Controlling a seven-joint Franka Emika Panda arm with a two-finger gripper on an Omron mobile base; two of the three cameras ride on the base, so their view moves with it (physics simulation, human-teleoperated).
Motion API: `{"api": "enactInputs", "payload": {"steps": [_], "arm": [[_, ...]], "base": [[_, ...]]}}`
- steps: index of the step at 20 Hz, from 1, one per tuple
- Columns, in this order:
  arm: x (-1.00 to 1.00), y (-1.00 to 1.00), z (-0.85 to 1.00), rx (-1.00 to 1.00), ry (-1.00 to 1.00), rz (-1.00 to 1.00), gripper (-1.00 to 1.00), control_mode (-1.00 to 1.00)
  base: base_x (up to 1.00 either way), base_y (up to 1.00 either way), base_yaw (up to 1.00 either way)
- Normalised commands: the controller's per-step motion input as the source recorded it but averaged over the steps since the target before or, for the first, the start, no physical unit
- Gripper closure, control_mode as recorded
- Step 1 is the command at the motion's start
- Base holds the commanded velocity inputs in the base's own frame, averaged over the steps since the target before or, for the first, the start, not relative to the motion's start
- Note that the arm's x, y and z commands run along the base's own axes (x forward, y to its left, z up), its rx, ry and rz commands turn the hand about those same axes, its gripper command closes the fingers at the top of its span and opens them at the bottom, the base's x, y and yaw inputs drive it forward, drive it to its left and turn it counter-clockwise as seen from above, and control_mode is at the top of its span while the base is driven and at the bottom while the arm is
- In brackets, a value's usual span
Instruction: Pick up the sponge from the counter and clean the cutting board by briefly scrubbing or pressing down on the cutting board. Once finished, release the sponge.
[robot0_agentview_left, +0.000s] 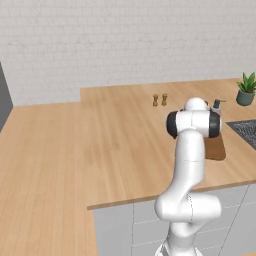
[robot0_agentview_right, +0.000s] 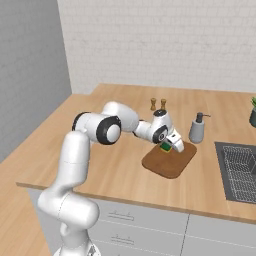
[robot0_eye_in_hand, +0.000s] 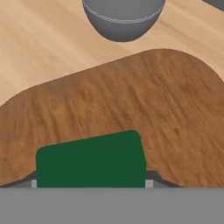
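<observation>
So the small rectangular sponge with the green top layer over a yellow bottom (robot0_agentview_right: 165, 147) is clamped in the white arm's 2-finger gripper (robot0_agentview_right: 168, 148), right over the far end of the flat reddish-brown wooden cutting board with rounded corners (robot0_agentview_right: 169, 161). In the hand view the green face of the sponge (robot0_eye_in_hand: 91, 159) is framed between the 2 dark fingertips (robot0_eye_in_hand: 151, 178), with the board's wood grain (robot0_eye_in_hand: 131, 96) spread out behind it. Whether the sponge is actually pressed onto the board or held just above it can't be told from these angles.

The board is laid flat on the large light wood-plank counter (robot0_agentview_right: 115, 165), near the front edge, with grey cabinet fronts seen below. A grey soap dispenser bottle with a pump top (robot0_agentview_right: 197, 128) is stood just beyond the board's far corner; its rounded base (robot0_eye_in_hand: 123, 19) is seen at the top of the hand view. 2 small brown wooden shakers (robot0_agentview_right: 158, 104) are stood side by side further back on the counter. A dark grey ridged sink panel (robot0_agentview_right: 240, 172) is set into the counter to the right of the board, and a small green plant in a dark pot (robot0_agentview_left: 246, 90) is seen at the far right in the left base view. From that side the board (robot0_agentview_left: 216, 148) is mostly hidden behind the arm.
</observation>
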Motion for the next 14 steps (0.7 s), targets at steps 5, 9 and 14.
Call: {"api": "enactInputs", "payload": {"steps": [5, 9, 14], "arm": [[-0.92, 0.03, -1.0, 0.07, 0.34, -0.21, 1.0, -1.0], [-1.0, 0.22, -1.0, 0.14, 0.39, -0.13, 1.0, -1.0], [-1.0, 0.01, -0.73, 0.33, 0.57, -0.05, 1.0, -1.0]], "base": [[0.0, 0.0, 0.0], [0.0, 0.0, 0.0], [0.0, 0.0, 0.0]]}}
